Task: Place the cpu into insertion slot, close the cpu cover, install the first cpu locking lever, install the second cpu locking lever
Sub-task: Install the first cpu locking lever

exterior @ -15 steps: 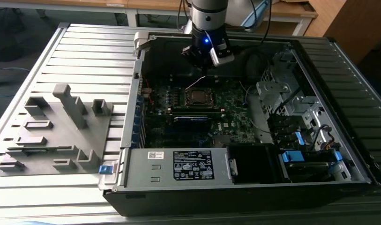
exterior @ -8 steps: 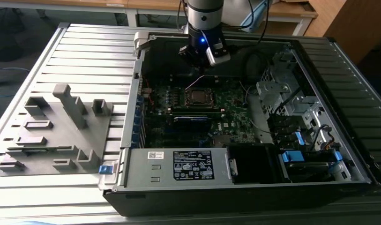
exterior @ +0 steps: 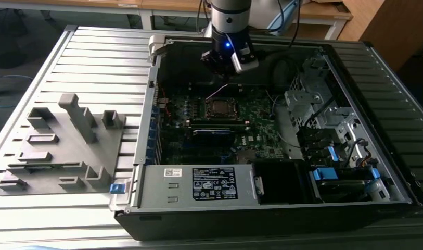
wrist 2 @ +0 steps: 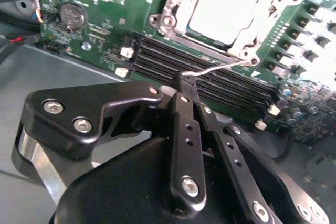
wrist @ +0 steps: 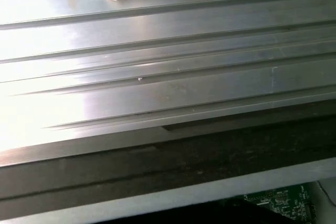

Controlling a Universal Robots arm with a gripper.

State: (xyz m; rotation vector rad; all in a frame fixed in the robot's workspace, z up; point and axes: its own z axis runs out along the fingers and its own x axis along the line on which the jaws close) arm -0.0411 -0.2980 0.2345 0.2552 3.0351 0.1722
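Observation:
The cpu (wrist 2: 226, 6) lies in the insertion slot (exterior: 218, 108) on the green motherboard, its silver-grey top showing. The silver cpu cover (wrist 2: 265, 22) frames it and looks folded down over it. A thin wire locking lever (wrist 2: 220, 67) runs from the corner of the socket out over the black memory slots, and in the exterior view it stands raised above the board. My gripper (wrist 2: 185, 80) is shut on the free end of that lever. In the exterior view the gripper (exterior: 227, 78) hangs just behind the socket, inside the open computer case.
Long black memory slots (wrist 2: 157, 56) and a coin battery (wrist 2: 72, 15) lie close to the socket. The case holds a power supply (exterior: 197, 185) at the front and a drive cage (exterior: 322, 120) on the exterior view's right. A grey fixture (exterior: 65, 140) stands on the ribbed table.

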